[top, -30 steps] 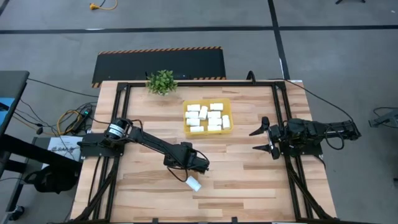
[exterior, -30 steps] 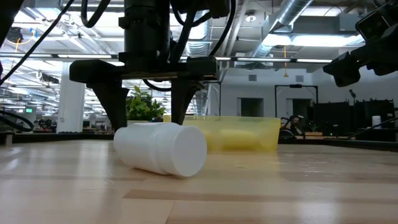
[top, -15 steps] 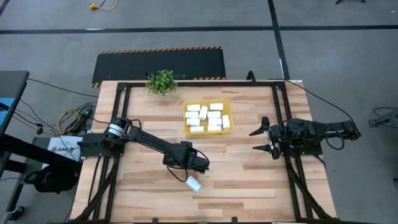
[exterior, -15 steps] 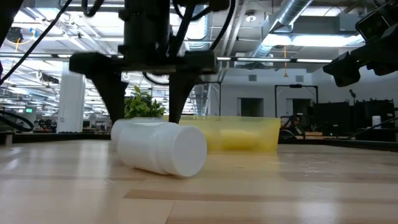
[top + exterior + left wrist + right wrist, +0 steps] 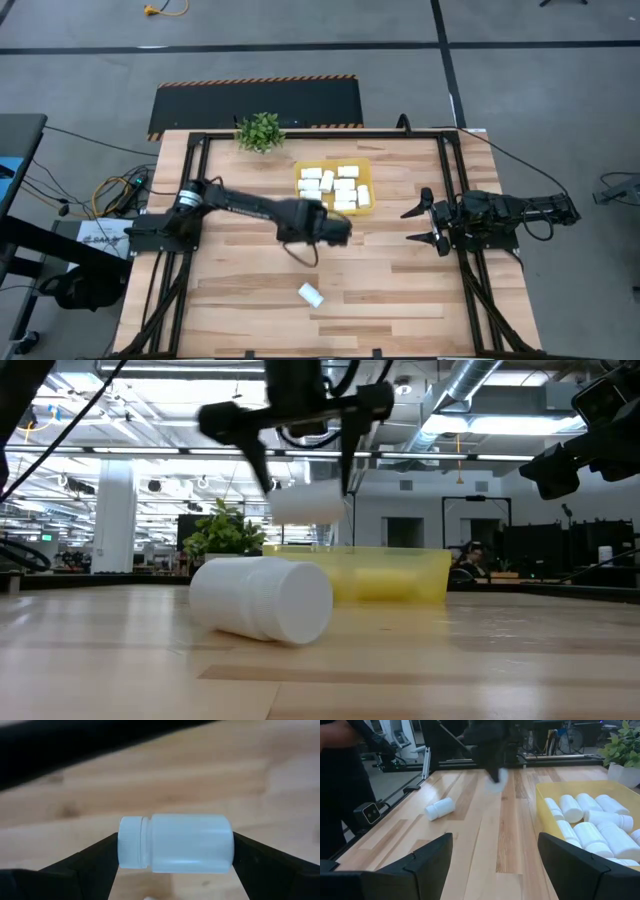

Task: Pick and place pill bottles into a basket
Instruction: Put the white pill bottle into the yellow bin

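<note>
Wooden table [image 5: 400, 280] has one pill bottle [image 5: 312, 294] lying loose. Left gripper [image 5: 175, 857] is clamped on another bottle [image 5: 176, 843], blurry near the yellow basket [image 5: 365, 180]. Right gripper [image 5: 418, 224] sits apart, empty.

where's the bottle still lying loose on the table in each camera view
High view: lying bottle near the table's front edge, well short of the yellow basket.
Low view: large in the foreground, basket behind it.
Left wrist view: just a sliver at the bottom edge.
Right wrist view: on the wood, across from the basket.
Shared landmark: the basket.
</note>
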Controlling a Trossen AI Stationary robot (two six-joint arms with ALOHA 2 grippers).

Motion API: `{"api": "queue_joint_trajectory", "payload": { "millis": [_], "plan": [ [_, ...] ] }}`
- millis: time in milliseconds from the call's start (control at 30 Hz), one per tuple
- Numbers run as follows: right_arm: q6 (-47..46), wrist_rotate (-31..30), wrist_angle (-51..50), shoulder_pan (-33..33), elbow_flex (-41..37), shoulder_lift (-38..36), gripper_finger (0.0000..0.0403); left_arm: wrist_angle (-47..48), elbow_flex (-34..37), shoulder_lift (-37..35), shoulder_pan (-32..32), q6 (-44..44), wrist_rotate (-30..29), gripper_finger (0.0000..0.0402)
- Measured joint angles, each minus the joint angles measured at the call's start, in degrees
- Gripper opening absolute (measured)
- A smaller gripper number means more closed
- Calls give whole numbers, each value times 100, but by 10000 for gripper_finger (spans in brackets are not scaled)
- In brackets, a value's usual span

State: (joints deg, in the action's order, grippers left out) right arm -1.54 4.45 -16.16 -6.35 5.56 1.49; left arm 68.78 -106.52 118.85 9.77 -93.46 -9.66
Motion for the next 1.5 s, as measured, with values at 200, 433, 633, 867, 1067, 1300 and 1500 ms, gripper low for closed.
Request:
{"api": "queue_joint_trajectory", "payload": {
  "millis": [200,433,633,867,1067,1300,1500],
  "plan": [
    [0,1,0,0,0,0,286,126,-666,0,-699,365,-138,334],
    [0,0,0,0,0,-1,286,89,-778,68,-1586,754,150,334],
    [0,2,2,0,0,-2,286,-75,-583,226,-1988,1005,501,334],
    [0,1,4,1,0,6,286,-40,-389,483,-2106,1136,758,334],
    [0,-1,4,0,1,-5,286,-74,-384,661,-2078,1151,973,334],
    [0,0,6,0,0,-2,286,-85,-385,693,-2058,1132,921,335],
    [0,-1,2,0,0,1,286,-95,-385,693,-2058,1131,848,335]
  ]
}}
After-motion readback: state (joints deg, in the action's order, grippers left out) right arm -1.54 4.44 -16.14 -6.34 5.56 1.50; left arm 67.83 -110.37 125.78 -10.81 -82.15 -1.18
